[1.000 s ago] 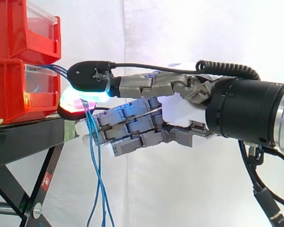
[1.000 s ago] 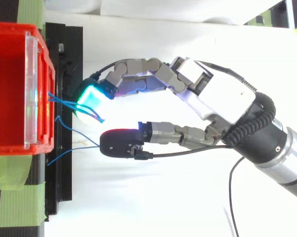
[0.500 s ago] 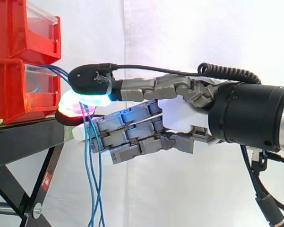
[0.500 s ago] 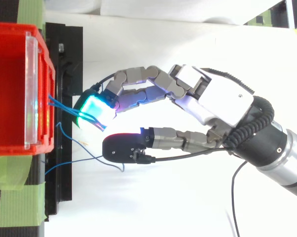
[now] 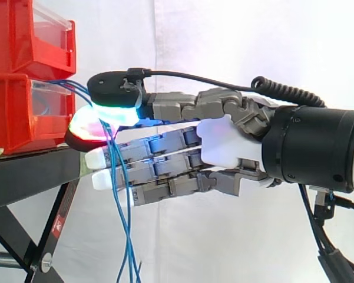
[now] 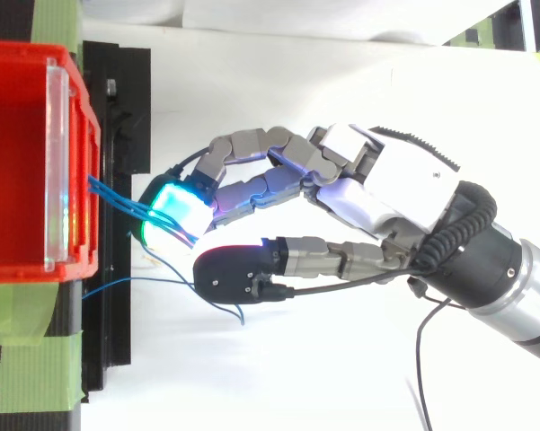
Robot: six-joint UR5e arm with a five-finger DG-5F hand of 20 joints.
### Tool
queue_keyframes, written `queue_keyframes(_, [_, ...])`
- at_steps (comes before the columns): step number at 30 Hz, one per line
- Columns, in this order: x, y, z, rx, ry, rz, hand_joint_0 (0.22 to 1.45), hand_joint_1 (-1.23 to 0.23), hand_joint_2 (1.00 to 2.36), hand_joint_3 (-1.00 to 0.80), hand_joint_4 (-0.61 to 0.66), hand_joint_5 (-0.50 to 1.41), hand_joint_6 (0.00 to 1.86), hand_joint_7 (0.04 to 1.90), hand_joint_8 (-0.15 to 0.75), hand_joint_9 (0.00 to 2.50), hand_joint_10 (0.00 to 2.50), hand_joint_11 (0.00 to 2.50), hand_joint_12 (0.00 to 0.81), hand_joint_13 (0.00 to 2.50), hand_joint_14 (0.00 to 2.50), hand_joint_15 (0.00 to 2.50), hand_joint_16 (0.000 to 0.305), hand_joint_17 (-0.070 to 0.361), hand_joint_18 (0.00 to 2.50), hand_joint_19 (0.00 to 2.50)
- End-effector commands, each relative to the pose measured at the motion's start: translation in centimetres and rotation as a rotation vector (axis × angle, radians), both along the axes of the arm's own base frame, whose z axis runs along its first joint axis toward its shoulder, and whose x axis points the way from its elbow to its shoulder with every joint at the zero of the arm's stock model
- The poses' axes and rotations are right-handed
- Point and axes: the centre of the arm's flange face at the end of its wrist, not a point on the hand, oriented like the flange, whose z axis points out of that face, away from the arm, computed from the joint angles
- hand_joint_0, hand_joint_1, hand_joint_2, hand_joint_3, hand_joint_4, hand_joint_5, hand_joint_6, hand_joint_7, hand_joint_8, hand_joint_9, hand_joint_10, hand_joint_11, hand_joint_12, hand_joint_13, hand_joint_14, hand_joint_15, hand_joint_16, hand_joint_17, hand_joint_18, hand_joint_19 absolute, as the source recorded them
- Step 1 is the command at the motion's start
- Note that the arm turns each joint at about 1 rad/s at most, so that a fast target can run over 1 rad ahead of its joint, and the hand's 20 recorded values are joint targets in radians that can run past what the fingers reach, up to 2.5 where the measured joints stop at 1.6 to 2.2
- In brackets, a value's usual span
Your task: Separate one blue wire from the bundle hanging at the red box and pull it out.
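Side view: your hand point(image 5: 224, 147) has its top two glowing pads pinched shut on the blue wires point(image 5: 125, 236) just off the red box point(image 5: 23, 112) front. Below the pinch they hang pretty much straight down. Top view: wires run sideways from the box front into that pinch, with one stray strand looping out beside it.

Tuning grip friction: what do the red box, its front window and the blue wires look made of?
Red box: looks like moulded plastic, with a glossy, even colour.
Front window: probably clear plastic, see-through with glare.
Blue wires: thin and flexible, hanging in loose curves. The jacket is likely smooth plastic insulation; the core can't be seen.
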Motion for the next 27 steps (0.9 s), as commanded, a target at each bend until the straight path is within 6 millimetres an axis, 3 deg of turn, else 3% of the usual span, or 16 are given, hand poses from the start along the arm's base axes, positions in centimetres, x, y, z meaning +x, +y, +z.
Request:
queue_keyframes(1, [-0.07,0.26,-0.14,0.018,0.003,0.026,0.61,-0.74,1.02,-0.14,0.16,-0.17,0.83,0.85,0.369,0.89,0.02,0.59,0.431,1.00,0.02,0.66,0.051,0.115,0.80,0.42])
queue_keyframes(8, [-0.17,0.33,-0.33,0.052,0.004,0.057,0.61,-0.75,1.02,-0.11,0.16,-0.17,0.84,0.85,0.379,0.96,0.02,0.70,0.445,1.13,0.03,0.81,0.051,0.115,0.84,0.42])
queue_keyframes(19, [-0.37,0.29,-0.54,0.084,0.009,0.066,0.61,-0.74,1.02,-0.12,0.17,-0.17,0.84,0.86,0.379,0.94,0.02,0.67,0.462,1.35,0.03,0.93,0.049,0.110,0.85,0.41])
queue_keyframes(27, [-0.41,0.29,-0.57,0.118,-0.004,0.071,0.61,-0.73,1.02,-0.12,0.17,-0.17,0.84,0.86,0.367,0.89,0.02,0.65,0.489,1.18,0.03,0.81,0.049,0.111,0.83,0.41])
